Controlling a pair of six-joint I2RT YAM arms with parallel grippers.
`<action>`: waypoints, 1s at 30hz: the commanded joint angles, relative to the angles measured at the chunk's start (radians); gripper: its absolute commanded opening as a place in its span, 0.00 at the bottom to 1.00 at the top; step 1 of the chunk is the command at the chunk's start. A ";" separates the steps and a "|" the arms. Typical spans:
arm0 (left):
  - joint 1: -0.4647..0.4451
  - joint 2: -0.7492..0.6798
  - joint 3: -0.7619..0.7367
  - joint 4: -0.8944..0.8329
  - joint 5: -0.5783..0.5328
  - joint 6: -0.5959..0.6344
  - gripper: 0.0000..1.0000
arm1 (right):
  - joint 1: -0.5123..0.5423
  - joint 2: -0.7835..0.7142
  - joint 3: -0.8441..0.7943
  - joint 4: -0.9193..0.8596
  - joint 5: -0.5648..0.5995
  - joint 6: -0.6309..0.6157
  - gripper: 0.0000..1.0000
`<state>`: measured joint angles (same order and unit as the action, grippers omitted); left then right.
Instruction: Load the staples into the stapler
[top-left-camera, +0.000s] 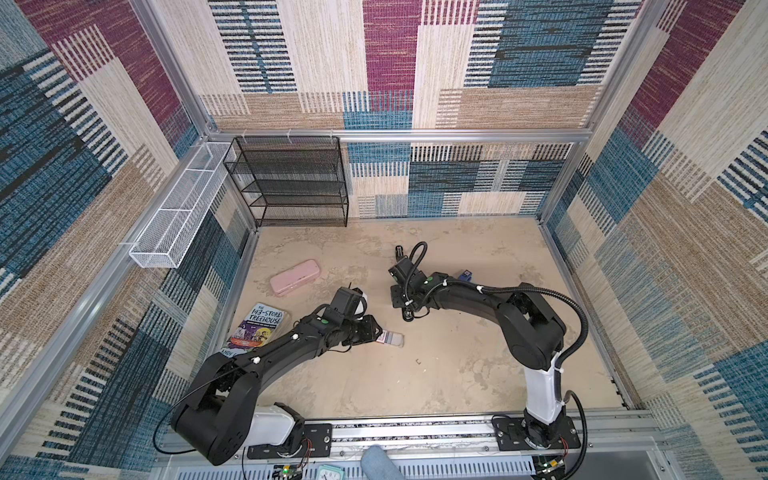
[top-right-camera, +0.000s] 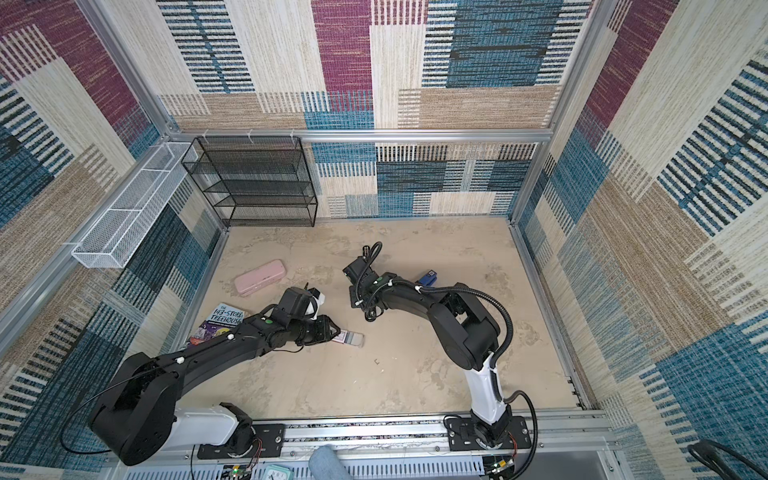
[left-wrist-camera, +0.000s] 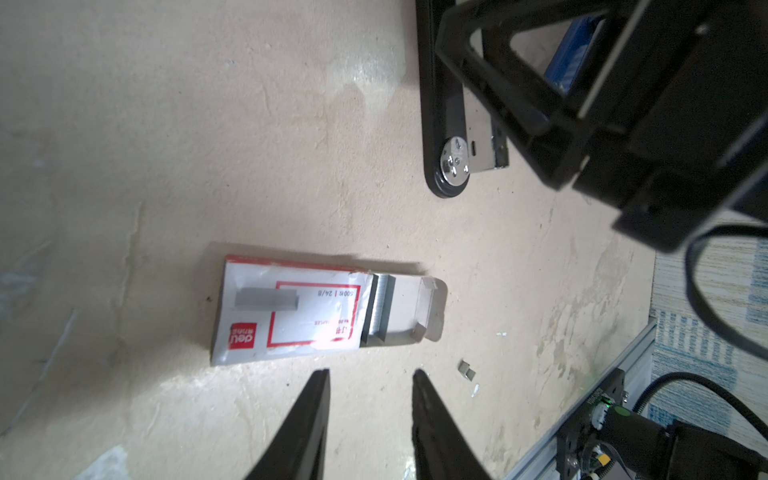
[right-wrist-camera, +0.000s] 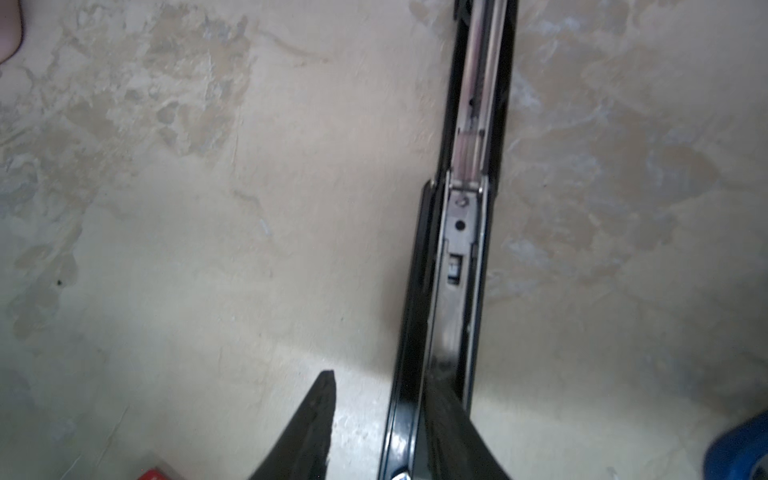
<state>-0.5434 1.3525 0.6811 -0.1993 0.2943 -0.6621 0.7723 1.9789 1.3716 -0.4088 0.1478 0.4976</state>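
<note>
Staple pickup step. My left jaws stand open just beside the box (left-wrist-camera: 291, 316), staples (left-wrist-camera: 379, 309) bared in its tray (left-wrist-camera: 409, 305). Right jaws open over the stapler (right-wrist-camera: 459, 232), away from the box. Next I'd pinch one strip.

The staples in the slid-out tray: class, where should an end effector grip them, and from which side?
Probably the exposed end of the staples, beyond the white box, from above: the box lies flat on the table, its sleeve covers the rest, and only the top of the tray is open.
</note>
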 joint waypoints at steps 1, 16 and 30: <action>0.001 0.002 0.000 0.024 0.012 -0.006 0.37 | 0.016 -0.037 -0.050 -0.034 -0.048 0.041 0.39; -0.001 0.060 0.115 -0.001 0.057 0.012 0.40 | 0.001 -0.328 -0.177 -0.023 0.043 0.073 0.56; -0.133 0.441 0.541 -0.276 0.058 0.129 0.43 | -0.177 -0.638 -0.552 0.119 0.021 0.169 0.64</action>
<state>-0.6601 1.7504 1.1652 -0.3702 0.3695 -0.5915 0.6006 1.3556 0.8387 -0.3557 0.1753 0.6395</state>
